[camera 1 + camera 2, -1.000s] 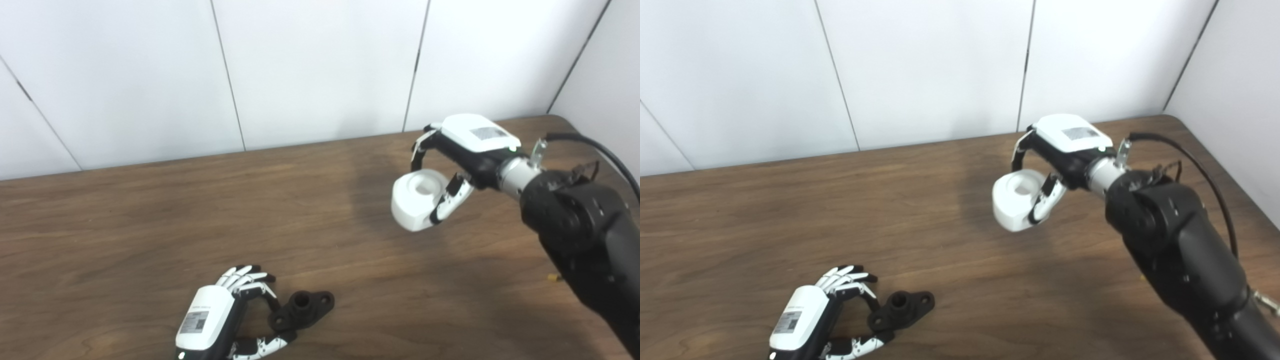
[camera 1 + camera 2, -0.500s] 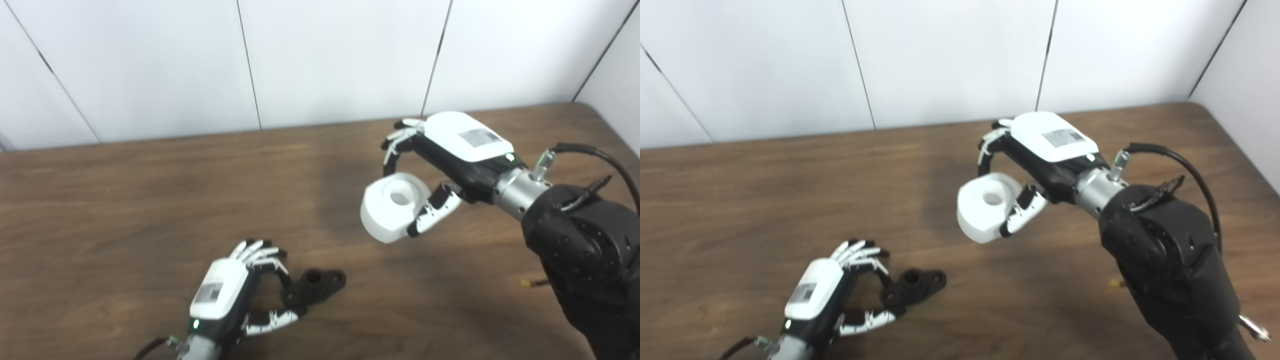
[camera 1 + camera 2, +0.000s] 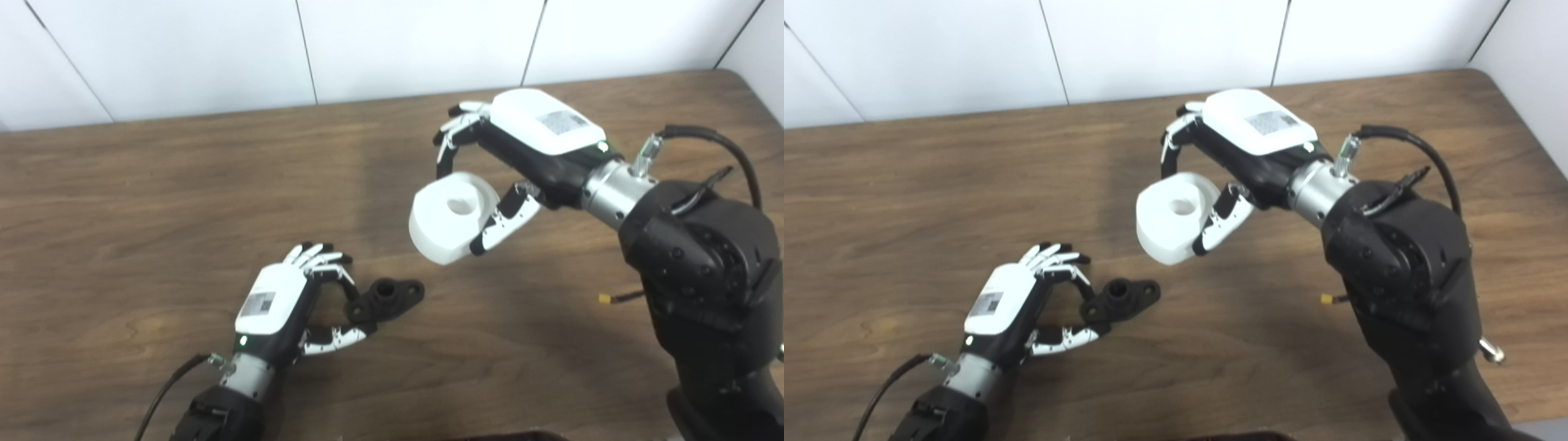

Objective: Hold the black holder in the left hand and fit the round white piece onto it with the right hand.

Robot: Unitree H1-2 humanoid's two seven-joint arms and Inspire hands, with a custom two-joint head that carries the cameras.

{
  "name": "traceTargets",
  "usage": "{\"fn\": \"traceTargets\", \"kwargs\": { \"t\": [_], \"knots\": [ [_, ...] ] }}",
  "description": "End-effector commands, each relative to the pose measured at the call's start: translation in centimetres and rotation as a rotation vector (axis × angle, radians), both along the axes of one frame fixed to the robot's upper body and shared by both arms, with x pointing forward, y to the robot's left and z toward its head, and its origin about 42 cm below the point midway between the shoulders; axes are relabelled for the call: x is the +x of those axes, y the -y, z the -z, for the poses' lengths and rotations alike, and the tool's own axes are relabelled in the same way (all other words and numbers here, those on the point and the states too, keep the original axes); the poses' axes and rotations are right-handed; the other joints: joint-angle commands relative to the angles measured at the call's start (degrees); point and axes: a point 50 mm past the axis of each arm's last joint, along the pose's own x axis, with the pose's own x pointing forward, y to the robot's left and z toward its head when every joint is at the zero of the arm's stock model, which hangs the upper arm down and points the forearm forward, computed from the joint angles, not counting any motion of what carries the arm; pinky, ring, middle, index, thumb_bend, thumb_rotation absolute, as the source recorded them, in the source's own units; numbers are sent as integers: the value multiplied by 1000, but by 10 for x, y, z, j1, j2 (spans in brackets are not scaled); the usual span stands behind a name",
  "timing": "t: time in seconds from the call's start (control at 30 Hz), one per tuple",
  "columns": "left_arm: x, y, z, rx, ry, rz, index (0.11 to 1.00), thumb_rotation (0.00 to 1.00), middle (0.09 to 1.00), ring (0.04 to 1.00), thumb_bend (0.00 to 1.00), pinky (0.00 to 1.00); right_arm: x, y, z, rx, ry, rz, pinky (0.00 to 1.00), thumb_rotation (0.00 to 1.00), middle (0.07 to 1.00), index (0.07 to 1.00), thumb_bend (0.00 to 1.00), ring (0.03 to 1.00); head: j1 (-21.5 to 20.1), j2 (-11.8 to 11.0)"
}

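Observation:
The black holder (image 3: 387, 297), a small flanged part with a round socket and lug holes, lies on the wooden table (image 3: 153, 202) near the front. My left hand (image 3: 288, 306) sits at its left end, fingers above and thumb below, pinching that end. The round white piece (image 3: 450, 215), a thick disc with a central hole, hangs in the air up and to the right of the holder. My right hand (image 3: 520, 159) is shut on it, fingers over the far rim and thumb (image 3: 499, 223) on the near side. The hole faces upward, tilted toward me.
White wall panels (image 3: 398, 37) stand along the table's far edge, and its rounded far right corner (image 3: 1482, 76) shows. A small yellow-tipped connector (image 3: 606, 299) sticks out from my right forearm. A black cable (image 3: 710, 138) loops off the right wrist.
The camera has tilted down and shifted. My right hand has carried the white piece left and nearer, closer to the holder. The left hand stays at the holder.

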Motion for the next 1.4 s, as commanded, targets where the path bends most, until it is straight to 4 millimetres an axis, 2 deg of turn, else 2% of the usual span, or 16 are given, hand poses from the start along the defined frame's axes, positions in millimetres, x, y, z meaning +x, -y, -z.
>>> {"fn": "traceTargets", "kwargs": {
  "t": [0.0,0.77,0.93,1.37],
  "knots": [
    [-2,0,4,45,-34,10,490,46,796,907,509,967,-2,-3,-15,5,85,-11,818,145,791,483,525,913,1,2],
    [-1,12,5,47,-29,17,490,48,794,905,507,974,4,-25,1,18,43,-96,810,142,783,483,526,909,46,3],
    [-2,15,5,48,-32,18,490,49,799,912,507,982,5,-28,6,14,32,-112,833,143,783,483,525,912,57,3],
    [0,19,6,46,-26,19,490,50,800,909,507,971,8,-34,17,11,7,-140,829,142,784,483,525,903,64,3]
  ]
}}
